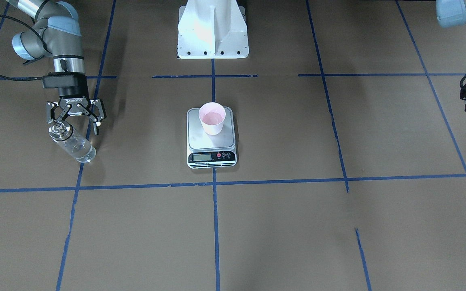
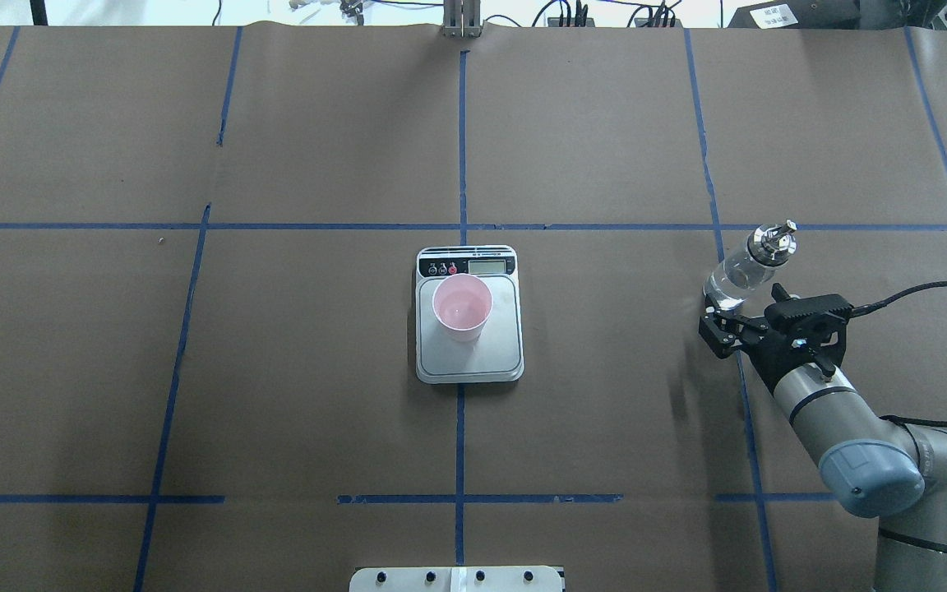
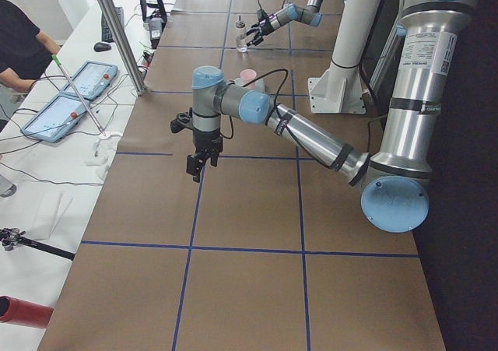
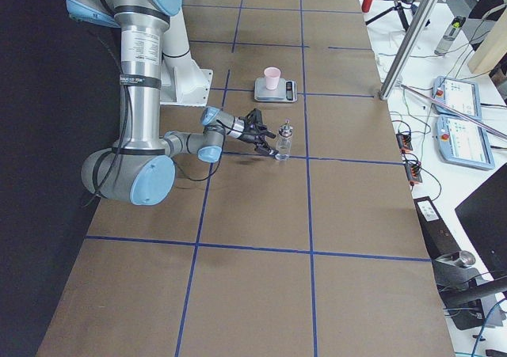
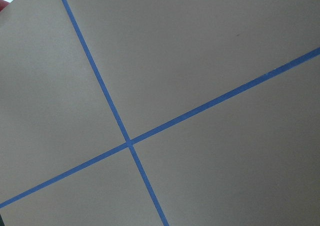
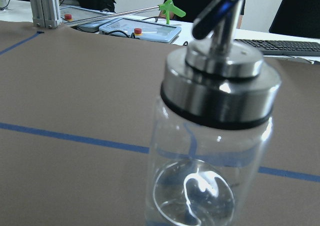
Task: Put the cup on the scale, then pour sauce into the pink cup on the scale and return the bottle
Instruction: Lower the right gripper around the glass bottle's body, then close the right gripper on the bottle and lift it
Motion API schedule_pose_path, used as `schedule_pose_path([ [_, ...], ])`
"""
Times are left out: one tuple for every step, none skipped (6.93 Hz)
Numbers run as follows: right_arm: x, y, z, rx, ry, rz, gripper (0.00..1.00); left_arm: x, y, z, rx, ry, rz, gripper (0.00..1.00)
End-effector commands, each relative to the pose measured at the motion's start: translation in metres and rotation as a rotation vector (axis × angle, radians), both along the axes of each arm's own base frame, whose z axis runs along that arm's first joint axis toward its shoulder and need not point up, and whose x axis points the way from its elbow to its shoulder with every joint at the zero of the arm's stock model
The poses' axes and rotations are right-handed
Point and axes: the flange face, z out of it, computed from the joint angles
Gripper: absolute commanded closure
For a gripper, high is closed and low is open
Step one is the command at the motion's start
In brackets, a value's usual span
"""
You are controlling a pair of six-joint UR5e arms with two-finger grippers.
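- "ROBOTIQ" in small white capitals, on the black body of the right gripper (image 1: 76, 123), just below the wrist. Read in the front-facing view. It is the only legible word.
- Scale (image 1: 211, 137), middle of the table: pale display (image 1: 201, 157) at the left of its black front strip. The digits are too small to read.
- Round buttons (image 1: 223, 154) right of the display, each with a tiny white caption under it. None is legible.
- Fine line of print under the display: blurred, unreadable.
- Tablet screens (image 4: 463, 135) on the side bench, far from the robot: coloured marks only, too small to read.
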Motion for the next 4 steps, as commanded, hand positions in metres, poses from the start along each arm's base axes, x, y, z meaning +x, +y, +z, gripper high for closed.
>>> schedule_pose_path([
  [0.005,-0.011,0.001,0.004,0.007,0.023,0.00,0.001,-0.001,-0.002,0.001,-0.001,-0.002,0.00],
  [0.008,-0.016,-0.001,0.004,0.000,0.038,0.01,0.001,-0.002,-0.002,0.002,-0.001,-0.003,0.00],
  [0.011,-0.020,-0.002,0.004,-0.003,0.048,0.01,-0.001,-0.004,-0.003,0.012,-0.025,-0.013,0.00],
  [0.015,-0.024,-0.004,0.008,-0.019,0.058,0.01,-0.002,-0.005,-0.005,0.018,-0.028,-0.016,0.00],
])
